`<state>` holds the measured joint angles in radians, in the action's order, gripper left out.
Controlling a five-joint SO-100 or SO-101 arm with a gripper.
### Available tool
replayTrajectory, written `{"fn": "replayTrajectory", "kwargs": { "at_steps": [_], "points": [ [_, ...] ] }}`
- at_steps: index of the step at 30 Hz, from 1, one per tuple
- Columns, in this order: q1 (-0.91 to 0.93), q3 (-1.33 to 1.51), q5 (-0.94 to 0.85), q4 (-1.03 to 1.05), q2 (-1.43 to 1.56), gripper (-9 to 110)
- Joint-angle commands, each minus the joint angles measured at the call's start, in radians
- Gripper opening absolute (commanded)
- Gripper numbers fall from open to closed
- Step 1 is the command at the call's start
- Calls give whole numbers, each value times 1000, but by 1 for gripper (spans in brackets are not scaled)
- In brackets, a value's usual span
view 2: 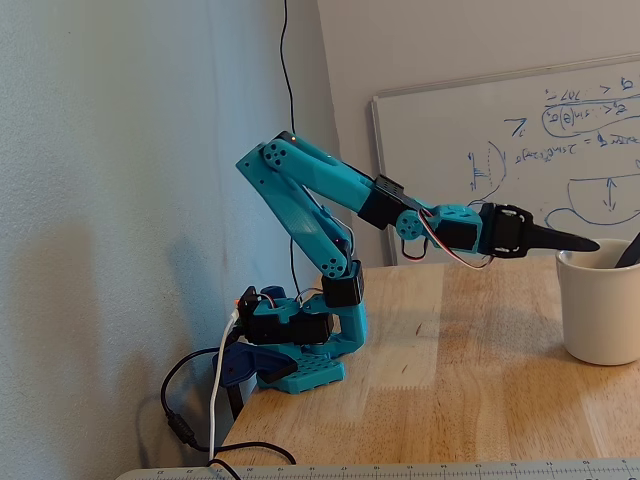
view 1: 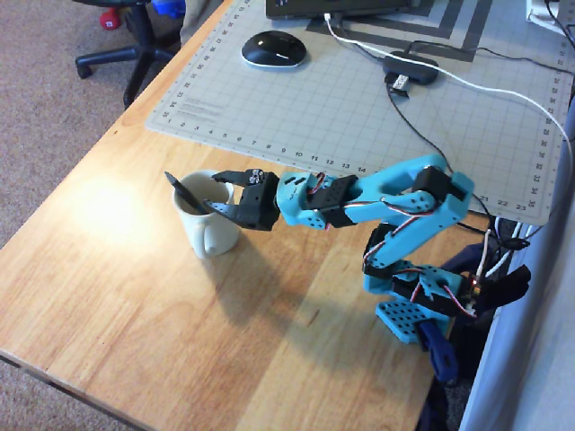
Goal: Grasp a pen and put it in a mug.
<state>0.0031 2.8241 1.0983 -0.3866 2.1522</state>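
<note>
The cream-white mug (view 1: 214,238) stands on the wooden table, its handle toward the front of the overhead view. The black pen (view 1: 181,188) stands slanted inside it, its upper end sticking out over the mug's far left rim. It also shows at the right edge of the fixed view (view 2: 630,250), above the mug (view 2: 600,310). My gripper (view 1: 216,193) reaches from the right and hovers over the mug's opening, its black jaws spread apart and not closed on the pen. In the fixed view the gripper (view 2: 585,243) sits level just above the rim.
A grey cutting mat (view 1: 341,117) covers the table's far half, with a black mouse (view 1: 274,49), a USB hub (view 1: 411,70) and cables on it. The arm's base (view 1: 422,305) is clamped at the right edge. The table's left edge drops to carpet. A whiteboard (view 2: 500,170) stands behind.
</note>
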Motion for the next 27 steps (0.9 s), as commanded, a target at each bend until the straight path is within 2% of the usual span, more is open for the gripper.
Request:
{"fn": "replayTrajectory", "kwargs": {
  "at_steps": [1, 8, 16, 22, 27],
  "points": [
    [5, -84, -261, 204, 146, 16],
    [11, -75, -617, 531, 354, 15],
    [11, -67, -769, 836, 584, 8],
    [12, -67, -868, 1120, 701, 7],
    [55, -67, -1022, 1338, 795, 7]
  ]
}}
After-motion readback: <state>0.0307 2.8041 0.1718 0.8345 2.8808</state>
